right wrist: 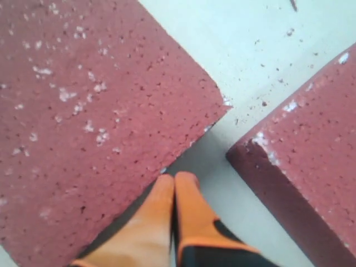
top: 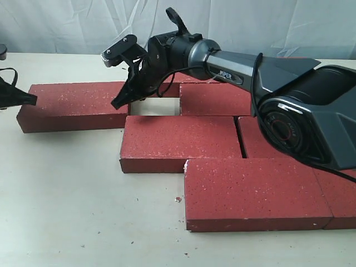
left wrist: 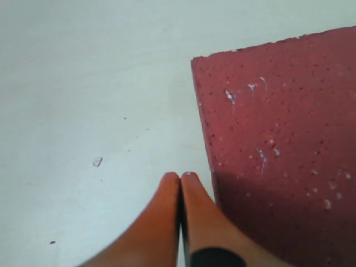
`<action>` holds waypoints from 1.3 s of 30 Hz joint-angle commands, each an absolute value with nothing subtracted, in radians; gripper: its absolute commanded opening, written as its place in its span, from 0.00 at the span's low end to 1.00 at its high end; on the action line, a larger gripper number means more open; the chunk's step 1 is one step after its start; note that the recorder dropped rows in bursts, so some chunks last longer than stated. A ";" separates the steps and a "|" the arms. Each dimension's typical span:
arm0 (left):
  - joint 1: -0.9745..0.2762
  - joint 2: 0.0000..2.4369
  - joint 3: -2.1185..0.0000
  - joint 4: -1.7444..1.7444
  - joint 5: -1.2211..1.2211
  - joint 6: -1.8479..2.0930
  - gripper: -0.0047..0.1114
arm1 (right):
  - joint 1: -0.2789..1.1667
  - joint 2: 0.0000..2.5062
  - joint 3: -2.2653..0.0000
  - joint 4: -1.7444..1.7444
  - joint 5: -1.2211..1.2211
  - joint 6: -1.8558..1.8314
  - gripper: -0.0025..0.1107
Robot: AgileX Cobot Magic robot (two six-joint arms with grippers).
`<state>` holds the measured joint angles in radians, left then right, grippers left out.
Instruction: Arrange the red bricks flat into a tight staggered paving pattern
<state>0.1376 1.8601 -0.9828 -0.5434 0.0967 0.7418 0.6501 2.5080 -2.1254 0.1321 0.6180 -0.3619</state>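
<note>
Red bricks (top: pixel 261 139): several visible, all lying flat, faces up, in staggered rows on a pale table (top: pixel 67 211); middle brick (top: pixel 181 142) near the centre of the exterior view; front brick (top: pixel 256 192) at five o'clock of it, long edges touching, set off sideways; left-hand brick (top: pixel 72 104) at ten o'clock of it, corners almost meeting; rear brick (top: pixel 214 99) at one o'clock; bare strip of table between the left-hand and rear bricks; further bricks at three and four o'clock partly hidden by the right arm (top: pixel 311 111). Right gripper (top: pixel 119 103): jaws together, nothing between them, tip angled down at the left-hand brick's end by that strip; right wrist view shows the same tips (right wrist: pixel 174 181) at a brick's edge. Left gripper (top: pixel 28 100): at nine o'clock, jaws pressed together, empty (left wrist: pixel 180 178), over bare table just beside a brick's end. Pale crumb (left wrist: pixel 97 162) on the table.
</note>
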 commanded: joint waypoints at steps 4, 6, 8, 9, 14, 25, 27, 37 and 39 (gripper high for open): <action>0.149 1.877 -0.978 -0.565 0.099 0.740 0.04 | 0.651 2.505 -2.129 0.130 0.642 -0.361 0.02; 0.153 1.879 -0.978 -0.565 0.079 0.740 0.04 | 0.651 2.496 -2.129 0.086 0.671 -0.361 0.02; 0.160 1.879 -0.978 -0.565 0.075 0.740 0.04 | 0.651 2.477 -2.129 0.048 0.709 -0.361 0.02; 0.163 1.879 -0.978 -0.565 0.069 0.740 0.04 | 0.651 2.462 -2.129 0.035 0.736 -0.361 0.02; 0.170 1.879 -0.978 -0.567 0.067 0.740 0.04 | 0.622 2.375 -2.129 -0.015 0.868 -0.274 0.02; 0.168 1.921 -0.978 -0.622 -0.025 0.736 0.04 | 0.571 2.007 -1.493 -0.030 0.572 -0.297 0.02; 0.168 1.921 -0.980 -0.682 -0.054 0.736 0.04 | 0.571 1.915 -1.350 -0.011 0.505 -0.319 0.02; 0.166 2.051 -1.128 -0.723 0.041 0.733 0.04 | 0.571 1.860 -1.234 -0.025 0.268 -0.365 0.02; 0.166 2.091 -1.169 -0.768 0.063 0.733 0.04 | 0.571 1.860 -1.234 -0.023 0.254 -0.365 0.02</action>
<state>0.1691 2.0548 -1.1329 -0.7264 0.0448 0.7386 0.5722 1.8598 -1.2404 -0.0235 0.2827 -0.3585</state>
